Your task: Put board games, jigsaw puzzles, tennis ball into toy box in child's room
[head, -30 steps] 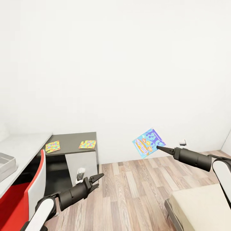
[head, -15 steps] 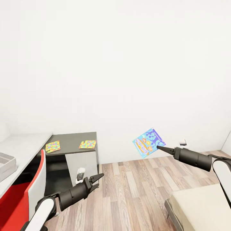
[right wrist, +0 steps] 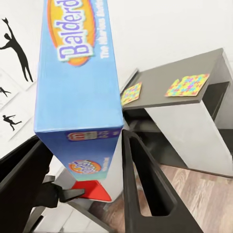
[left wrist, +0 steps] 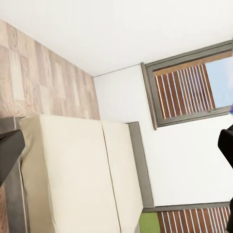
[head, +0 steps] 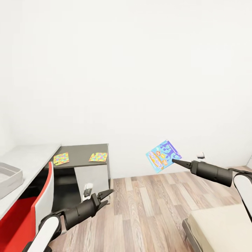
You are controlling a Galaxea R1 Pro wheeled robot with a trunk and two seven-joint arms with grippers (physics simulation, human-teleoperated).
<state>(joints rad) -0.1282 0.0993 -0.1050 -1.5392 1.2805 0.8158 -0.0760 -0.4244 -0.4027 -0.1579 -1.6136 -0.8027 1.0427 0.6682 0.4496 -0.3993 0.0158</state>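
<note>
My right gripper (head: pixel 174 161) is shut on the lower corner of a blue board game box (head: pixel 162 155), held in the air over the wooden floor. In the right wrist view the box (right wrist: pixel 77 73) sits clamped between both black fingers (right wrist: pixel 141 184). Two colourful jigsaw puzzles (head: pixel 61 158) (head: pixel 98 156) lie flat on the dark table (head: pixel 82 150) against the wall, and they show again beyond the box (right wrist: pixel 188 85) (right wrist: pixel 131 93). A grey open bin (head: pixel 9 174) rests on the light desk at the far left. My left gripper (head: pixel 107 196) hangs open, low over the floor, holding nothing.
A red chair (head: pixel 26 213) stands at the lower left, close to my left arm. The beige bed (head: pixel 224 227) fills the lower right corner, and the left wrist view looks across it (left wrist: pixel 73 179) toward a window with wooden blinds (left wrist: pixel 189 82). Wooden floor (head: pixel 147 206) lies between table and bed.
The whole head view has shifted, so the table, puzzles and grey bin sit a little further right. Both arms keep their poses, and the board game stays in the right gripper.
</note>
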